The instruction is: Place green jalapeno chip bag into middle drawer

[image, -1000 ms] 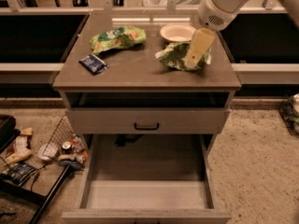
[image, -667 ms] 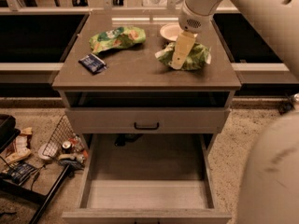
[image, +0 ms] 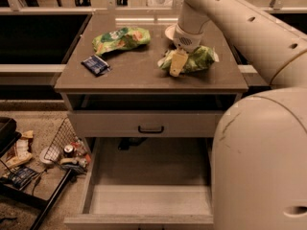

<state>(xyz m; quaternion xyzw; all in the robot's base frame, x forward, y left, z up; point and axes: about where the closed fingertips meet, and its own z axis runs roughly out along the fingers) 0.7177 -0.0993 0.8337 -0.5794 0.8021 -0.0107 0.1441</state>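
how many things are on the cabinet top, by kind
chip bags: 2 (green jalapeno chip bag, green bag with orange-yellow patches)
small dark blue packet: 1
white bowl: 1
total: 4
gripper: at the jalapeno bag's left end

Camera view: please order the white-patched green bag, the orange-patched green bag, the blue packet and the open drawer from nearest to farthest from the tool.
The tool is above the right side of the tabletop.
1. White-patched green bag, right at the tool.
2. Orange-patched green bag, back left.
3. Blue packet, farther left.
4. Open drawer, below at the front.
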